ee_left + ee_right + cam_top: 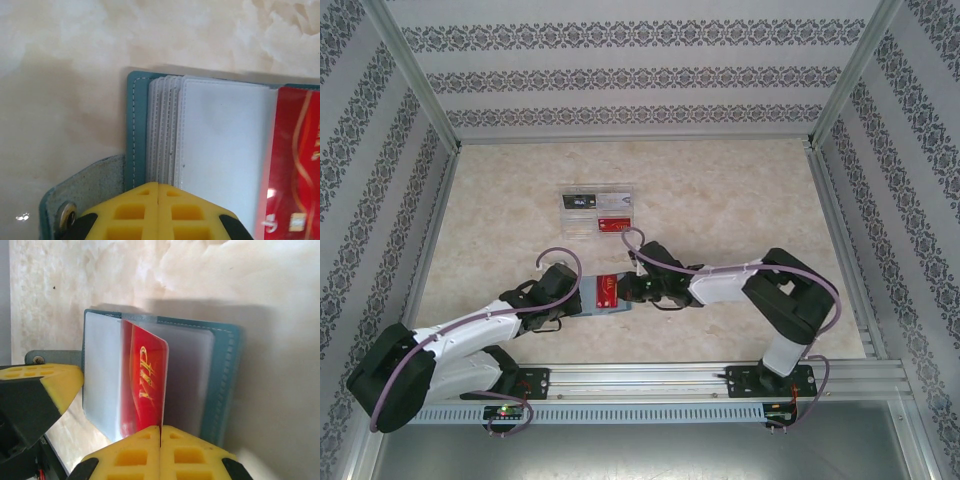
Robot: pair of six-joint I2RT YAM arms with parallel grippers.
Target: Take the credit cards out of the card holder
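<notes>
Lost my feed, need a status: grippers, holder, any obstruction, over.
Left gripper shut at edge of open holder. Right gripper shut on red card. Tray apart, beyond.

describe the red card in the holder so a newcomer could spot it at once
On the marbled table, near the arm bases, a teal card holder lies open. Between its clear sleeves stands a card, gripped by the right gripper: red with gold VIP lettering, while the sleeves around it are blank.
</notes>
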